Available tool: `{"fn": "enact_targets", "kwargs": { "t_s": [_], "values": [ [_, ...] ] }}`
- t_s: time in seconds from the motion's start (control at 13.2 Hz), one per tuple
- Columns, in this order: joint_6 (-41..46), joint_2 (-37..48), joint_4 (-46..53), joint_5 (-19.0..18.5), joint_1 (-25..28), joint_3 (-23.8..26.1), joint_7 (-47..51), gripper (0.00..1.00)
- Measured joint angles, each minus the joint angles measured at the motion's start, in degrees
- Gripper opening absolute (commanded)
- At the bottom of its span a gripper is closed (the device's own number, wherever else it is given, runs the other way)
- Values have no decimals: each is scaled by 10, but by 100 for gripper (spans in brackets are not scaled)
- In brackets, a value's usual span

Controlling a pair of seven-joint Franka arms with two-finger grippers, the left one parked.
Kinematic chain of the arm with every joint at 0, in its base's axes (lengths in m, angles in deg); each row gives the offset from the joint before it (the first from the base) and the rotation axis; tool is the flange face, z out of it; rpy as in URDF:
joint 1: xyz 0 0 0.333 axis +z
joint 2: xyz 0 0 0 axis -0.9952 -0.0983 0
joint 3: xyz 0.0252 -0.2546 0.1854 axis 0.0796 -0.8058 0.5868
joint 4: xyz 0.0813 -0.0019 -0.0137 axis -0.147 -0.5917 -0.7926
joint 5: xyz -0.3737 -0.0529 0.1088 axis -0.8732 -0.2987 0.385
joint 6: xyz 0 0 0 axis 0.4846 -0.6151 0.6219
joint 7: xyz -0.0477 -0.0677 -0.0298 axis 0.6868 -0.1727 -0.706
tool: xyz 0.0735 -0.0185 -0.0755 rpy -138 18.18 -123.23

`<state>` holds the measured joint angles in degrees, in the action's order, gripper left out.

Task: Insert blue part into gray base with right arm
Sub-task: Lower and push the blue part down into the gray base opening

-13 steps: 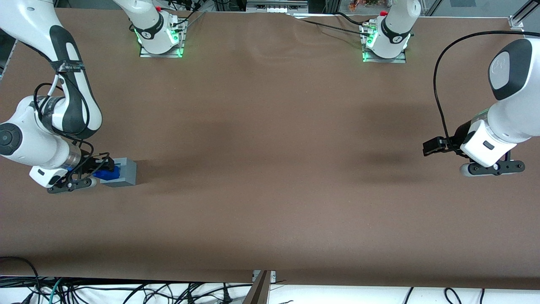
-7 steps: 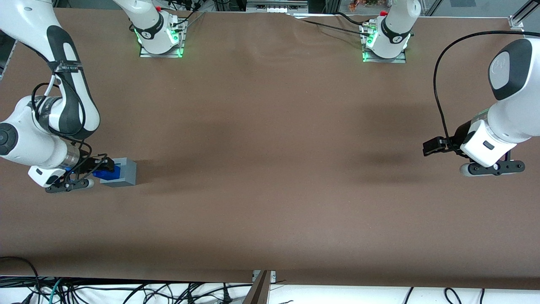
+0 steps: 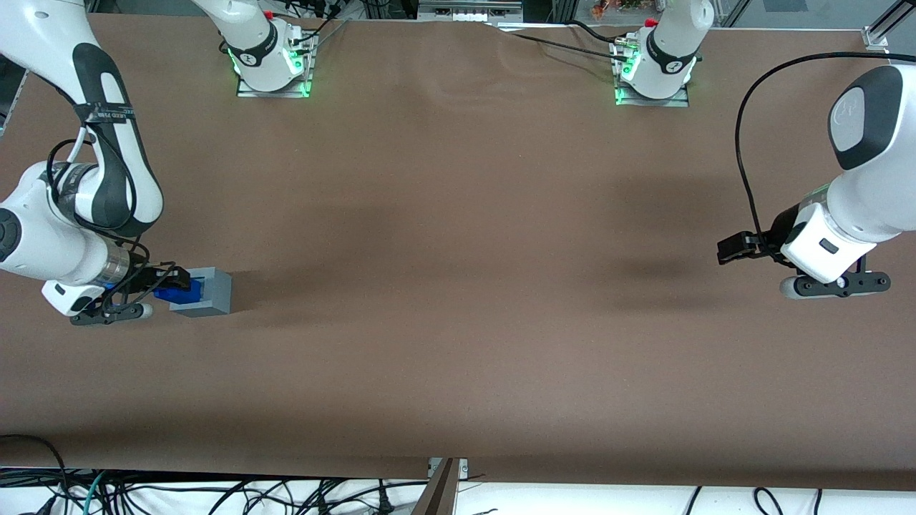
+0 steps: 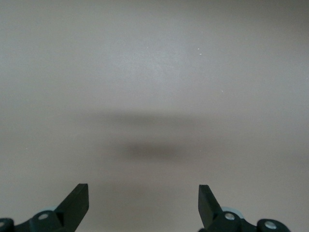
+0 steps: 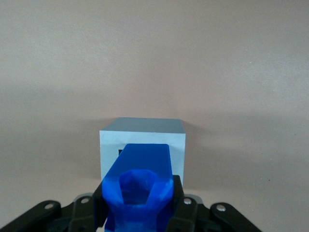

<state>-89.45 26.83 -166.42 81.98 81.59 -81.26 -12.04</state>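
My right arm's gripper (image 3: 166, 288) is shut on the blue part (image 3: 177, 292) and holds it against the gray base (image 3: 207, 292), at the working arm's end of the table. In the right wrist view the blue part (image 5: 139, 188) sits between the black fingers (image 5: 179, 203), its leading end overlapping the near face of the gray base (image 5: 143, 140). The base's socket is largely hidden by the part. The base rests on the brown table.
Two arm bases with green lights (image 3: 272, 61) (image 3: 655, 68) stand at the table's edge farthest from the front camera. Cables (image 3: 215, 493) hang below the table's near edge. The brown table surface (image 3: 458, 286) spreads wide toward the parked arm's end.
My right arm has drawn back slightly away from the table's middle, the gripper and blue part shifting a little with it. The gray base has stayed in place.
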Motion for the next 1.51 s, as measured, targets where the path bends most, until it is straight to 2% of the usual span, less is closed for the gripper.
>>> {"fn": "enact_targets", "kwargs": {
  "t_s": [0.6,1.51],
  "values": [
    [36,0,7,0,-2,1,33,21],
    [39,-3,7,-3,2,4,49,21]
  ]
}}
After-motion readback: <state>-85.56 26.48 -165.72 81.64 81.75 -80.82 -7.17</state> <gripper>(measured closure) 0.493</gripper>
